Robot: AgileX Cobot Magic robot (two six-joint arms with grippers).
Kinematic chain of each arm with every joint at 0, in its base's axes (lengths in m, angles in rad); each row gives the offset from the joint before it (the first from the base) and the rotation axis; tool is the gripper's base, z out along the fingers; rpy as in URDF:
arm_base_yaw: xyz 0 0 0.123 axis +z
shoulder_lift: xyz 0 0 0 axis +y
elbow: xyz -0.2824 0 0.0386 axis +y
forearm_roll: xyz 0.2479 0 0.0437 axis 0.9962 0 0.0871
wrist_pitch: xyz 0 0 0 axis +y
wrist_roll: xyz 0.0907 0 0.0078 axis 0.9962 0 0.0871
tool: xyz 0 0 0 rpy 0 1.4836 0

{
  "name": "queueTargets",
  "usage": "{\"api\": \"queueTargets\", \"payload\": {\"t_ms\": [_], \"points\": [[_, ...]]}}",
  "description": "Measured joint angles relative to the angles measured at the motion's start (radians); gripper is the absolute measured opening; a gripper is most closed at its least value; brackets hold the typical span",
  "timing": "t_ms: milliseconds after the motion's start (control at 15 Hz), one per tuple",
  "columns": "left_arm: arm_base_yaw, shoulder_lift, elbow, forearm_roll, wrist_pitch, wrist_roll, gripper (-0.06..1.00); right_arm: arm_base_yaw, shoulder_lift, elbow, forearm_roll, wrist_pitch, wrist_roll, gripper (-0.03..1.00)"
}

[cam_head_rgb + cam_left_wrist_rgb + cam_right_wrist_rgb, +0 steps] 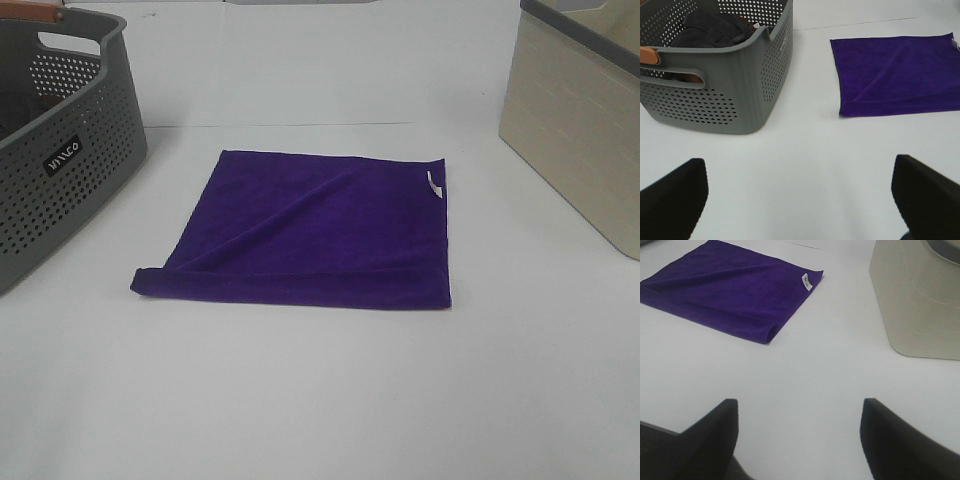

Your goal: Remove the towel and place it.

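- The towel (310, 232) lies flat on the white table (320, 400), between the grey basket (60, 150) and the beige bin (580, 130), touching neither. It is outside the basket, so the removing looks done and what may remain is the placing.
- From the left gripper (800, 200), the towel (897, 75) sits ahead and off toward the opposite arm's side, well apart, with bare table between. Both black fingers (675, 195) are spread wide with nothing between them.
- From the right gripper (800, 435), the towel (730, 290) sits ahead and off toward the opposite arm's side, its near rolled corner the closest part. This gripper's jaws stand part open and empty.
- Neither arm shows in the high view, so which one is nearer cannot be told for sure; the towel looks roughly midway.
- The cloth is close to square, so no clear long axis; its front edge is a doubled, slightly rolled hem, and a soft diagonal ridge crosses it.
- Deep purple, matte, soft pile; a small white tag (434, 185) sits at the edge facing the beige bin.
- The basket (715, 75) is rigid perforated plastic and holds a dark bundle of cloth (715, 27); the bin (920, 295) is smooth-walled.
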Motion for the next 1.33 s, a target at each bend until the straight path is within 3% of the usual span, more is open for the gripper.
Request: {"api": "queueTargets", "payload": {"t_ms": [467,867,1133,1333], "points": [[0.000,0.000,0.000,0.004,0.000,0.000,0.91,0.000,0.000,0.000,0.008,0.000,0.142,0.62],[0.006,0.000,0.000,0.004,0.000,0.000,0.91,0.000,0.000,0.000,0.008,0.000,0.150,0.62],[0.114,0.000,0.000,0.004,0.000,0.000,0.91,0.000,0.000,0.000,0.008,0.000,0.150,0.62],[0.125,0.000,0.000,0.004,0.000,0.000,0.91,0.000,0.000,0.000,0.008,0.000,0.150,0.62]]}}
